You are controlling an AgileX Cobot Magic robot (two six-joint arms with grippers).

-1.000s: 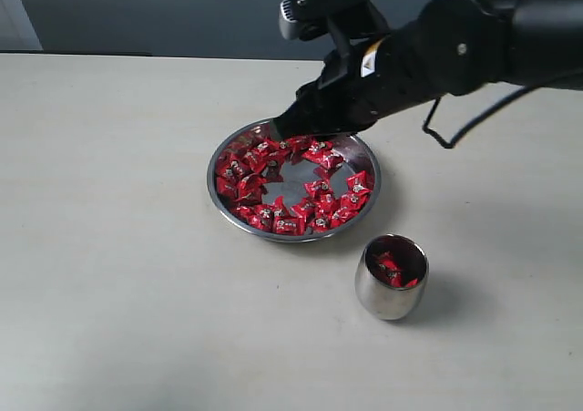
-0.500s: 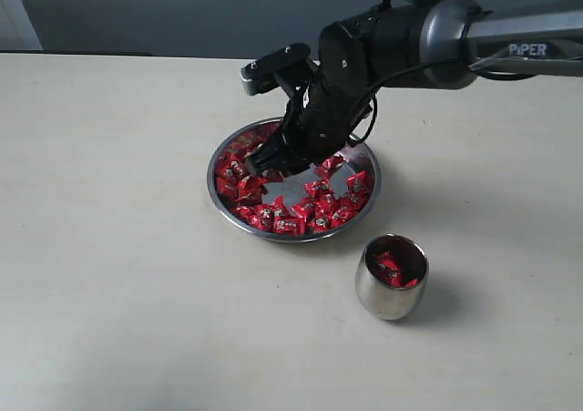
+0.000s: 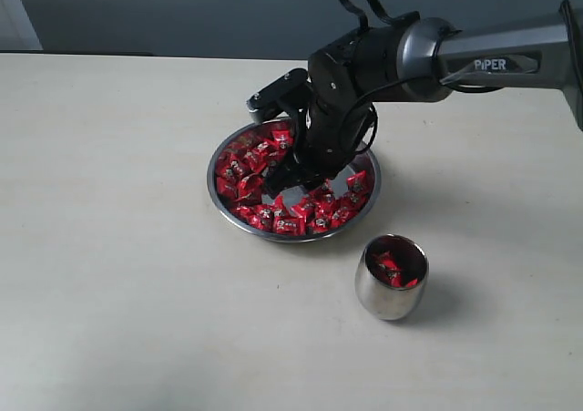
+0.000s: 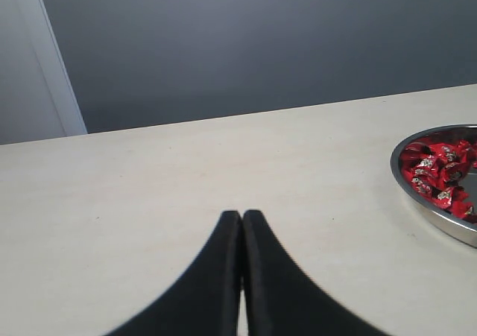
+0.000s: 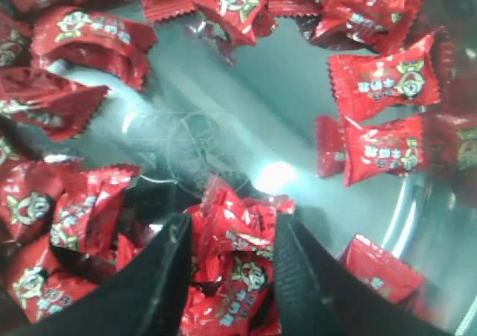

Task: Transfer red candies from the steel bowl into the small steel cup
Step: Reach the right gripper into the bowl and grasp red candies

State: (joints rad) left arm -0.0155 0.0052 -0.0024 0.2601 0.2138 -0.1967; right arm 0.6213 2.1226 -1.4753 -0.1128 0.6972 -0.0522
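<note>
The steel bowl (image 3: 212,176) sits mid-table, with many red candies (image 3: 246,169) ringing a bare patch of its bottom. My right gripper (image 3: 290,179) reaches down into the bowl's middle. In the right wrist view its gripper (image 5: 231,235) has both fingers part open over a clump of red candies (image 5: 238,269), just above the bowl's floor (image 5: 223,105). The small steel cup (image 3: 390,292) stands upright in front of the bowl, to the right, holding a few red candies (image 3: 390,268). My left gripper (image 4: 242,215) is shut and empty over bare table; the bowl's rim (image 4: 432,213) is off to its side.
The beige tabletop (image 3: 118,247) spreads on all sides of the bowl and cup. A dark wall (image 3: 182,10) runs behind the far table edge. The right arm (image 3: 474,51) stretches in from the right, above the table.
The right gripper has moved from the bowl's far rim down to its middle, and its wrist has turned. Candies now lie beneath its fingers. The cup has not moved.
</note>
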